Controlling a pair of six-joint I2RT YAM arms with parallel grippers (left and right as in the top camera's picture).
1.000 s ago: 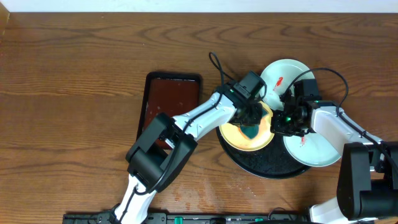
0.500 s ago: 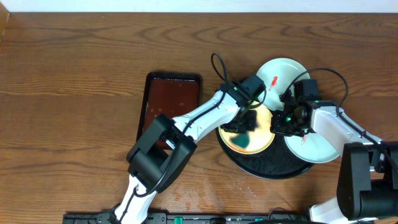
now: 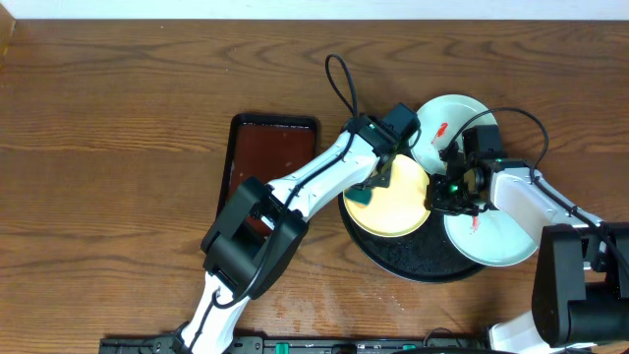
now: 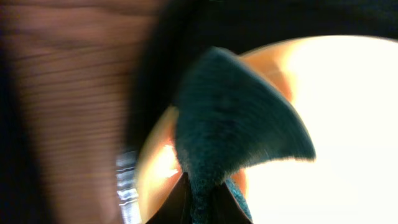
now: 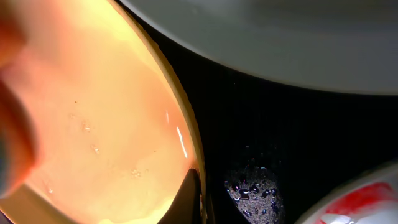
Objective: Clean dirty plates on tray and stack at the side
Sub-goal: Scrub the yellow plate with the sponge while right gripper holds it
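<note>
Since half a second ago the left gripper (image 3: pixel 369 189) has carried the cloth (image 3: pixel 359 196) from the middle of the yellow plate (image 3: pixel 398 202) to its upper-left rim. Count: three plates, two trays, one cloth, two grippers. The yellow plate lies on the glossy black tray (image 3: pixel 423 264), left of centre, and its face shows pale and unmarked from overhead. The upper white plate (image 3: pixel 457 108) sits at the tray's far edge and overhangs it. The lower white plate (image 3: pixel 496 241) overlaps the tray's right rim. Each white plate bears a red smear (image 3: pixel 439 129). The left gripper is pinching the teal cloth, which fans out over the yellow plate's rim in the left wrist view. The right gripper (image 3: pixel 449 192) is at the yellow plate's right rim. One finger (image 5: pixel 191 196) lies on that rim and the other is hidden, so I cannot tell whether it grips. A red-brown tray (image 3: pixel 270 162) lies on the table (image 3: pixel 118 118), left of the tray and apart from it.
</note>
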